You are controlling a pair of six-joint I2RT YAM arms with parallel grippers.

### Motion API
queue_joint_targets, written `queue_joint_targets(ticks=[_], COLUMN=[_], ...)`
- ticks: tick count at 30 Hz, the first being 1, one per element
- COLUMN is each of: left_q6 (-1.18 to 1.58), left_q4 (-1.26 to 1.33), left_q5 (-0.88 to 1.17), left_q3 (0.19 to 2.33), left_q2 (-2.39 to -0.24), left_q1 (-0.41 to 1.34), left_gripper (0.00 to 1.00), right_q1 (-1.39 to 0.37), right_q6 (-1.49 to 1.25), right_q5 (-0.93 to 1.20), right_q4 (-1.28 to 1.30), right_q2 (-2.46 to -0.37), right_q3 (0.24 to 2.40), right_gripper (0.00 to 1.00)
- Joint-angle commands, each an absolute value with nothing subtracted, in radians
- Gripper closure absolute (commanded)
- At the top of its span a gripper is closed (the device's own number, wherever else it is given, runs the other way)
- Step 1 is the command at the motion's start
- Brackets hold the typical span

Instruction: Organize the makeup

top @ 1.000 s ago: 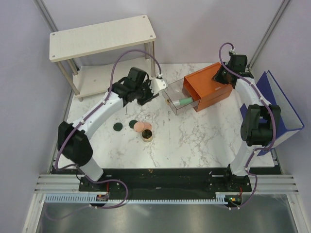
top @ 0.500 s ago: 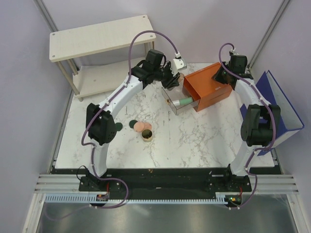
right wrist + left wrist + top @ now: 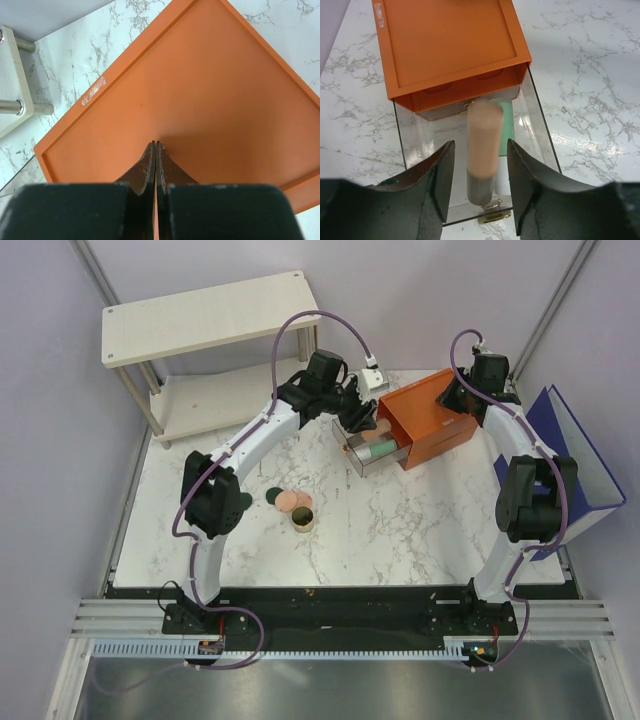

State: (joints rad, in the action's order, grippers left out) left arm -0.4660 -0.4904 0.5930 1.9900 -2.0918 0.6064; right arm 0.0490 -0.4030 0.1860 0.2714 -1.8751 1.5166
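One peach-tan tube (image 3: 483,132), grey cap, blurred, seemingly loose inside parted left tool (image 3: 480,150); right tool (image 3: 155,146) pinched closed, empty.

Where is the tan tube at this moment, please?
In the left wrist view, the tan tube is between the open fingers of the left gripper, above the clear drawer pulled out of the orange box, beside the mint-green tube.

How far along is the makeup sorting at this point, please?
Done: the mint tube lies in the drawer. In hand: the tan tube is between the open fingers of the left gripper over the drawer, blurred, apparently dropping in; the right gripper, shut, presses on the box. Left: a green disc, peach discs and the jar sit on the table.
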Motion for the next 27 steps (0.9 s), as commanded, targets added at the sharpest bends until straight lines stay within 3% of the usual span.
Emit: queue_joint_targets(ticks=[1, 6, 15, 27], left_q6=[-0.445, -0.443, -0.459, -0.634], left_q4=[-0.442, -0.442, -0.442, -0.394], left_q5=[0.597, 0.598, 0.479, 0.46], left_q3=[1.977, 1.971, 2.019, 1.387], left_q2=[-2.091, -2.098, -2.011, -1.712], left_q1=[0.614, 0.615, 0.606, 0.558], left_gripper=[0.45, 0.39, 0.37, 0.27], right_q1=[0.054, 0.055, 0.055, 0.055], right_q6=[-0.377, -0.376, -0.373, -0.368], right_q5=[0.117, 0.114, 0.118, 0.12], right_q4=[0.499, 0.497, 0.497, 0.495], right_q2=[-1.959, -1.954, -1.957, -1.953], right_q3=[1.433, 1.43, 1.427, 1.42], right_gripper=[1.0, 1.0, 1.0, 1.0])
